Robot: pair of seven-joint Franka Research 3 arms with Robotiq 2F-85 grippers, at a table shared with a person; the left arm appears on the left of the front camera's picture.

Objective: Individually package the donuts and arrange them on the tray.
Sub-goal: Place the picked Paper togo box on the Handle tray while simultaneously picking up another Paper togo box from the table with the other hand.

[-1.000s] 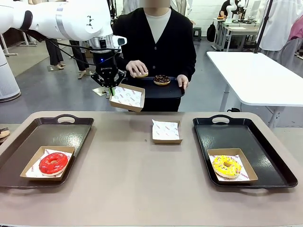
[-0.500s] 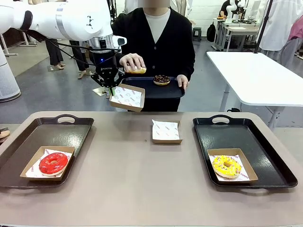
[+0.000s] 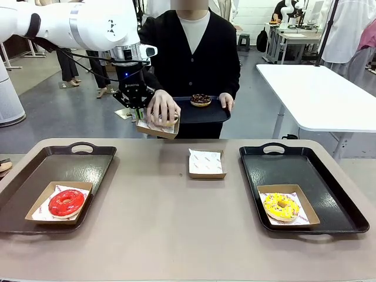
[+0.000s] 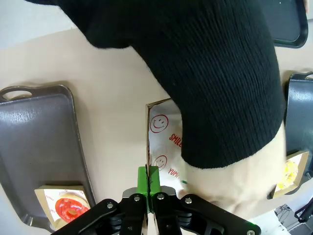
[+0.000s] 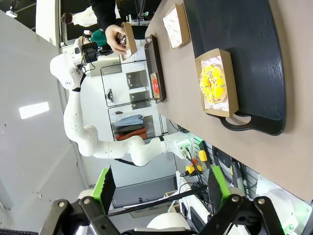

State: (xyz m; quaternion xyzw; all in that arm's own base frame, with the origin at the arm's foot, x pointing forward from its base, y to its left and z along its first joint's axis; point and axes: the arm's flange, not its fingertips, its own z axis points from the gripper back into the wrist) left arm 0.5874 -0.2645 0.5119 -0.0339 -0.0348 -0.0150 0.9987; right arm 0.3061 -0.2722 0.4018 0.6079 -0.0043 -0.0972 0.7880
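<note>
Donuts: a glossy red ring donut sits in a paper-lined brown cardboard box on the dark left tray. A yellow sprinkled ring donut sits in a matching right-hand box on the dark right tray. A chocolate sprinkled donut lies unboxed on a small black tray held by the person.
Held box: a shallow cardboard box is in the air beyond the beige table. The person's hand presses into it and holds a donut, partly visible.
Left gripper: pinched tight on the held box's rim.
Right gripper: fingers spread wide, holding nothing.
Centre box: lined and empty, on the table between the trays.
Writing: the left wrist view shows the white liner printed with red smiley faces and letters beginning "YUM". A black knitted sleeve covers the rest.
Right wrist view: the table appears sideways, with the yellow donut's box nearest.
</note>
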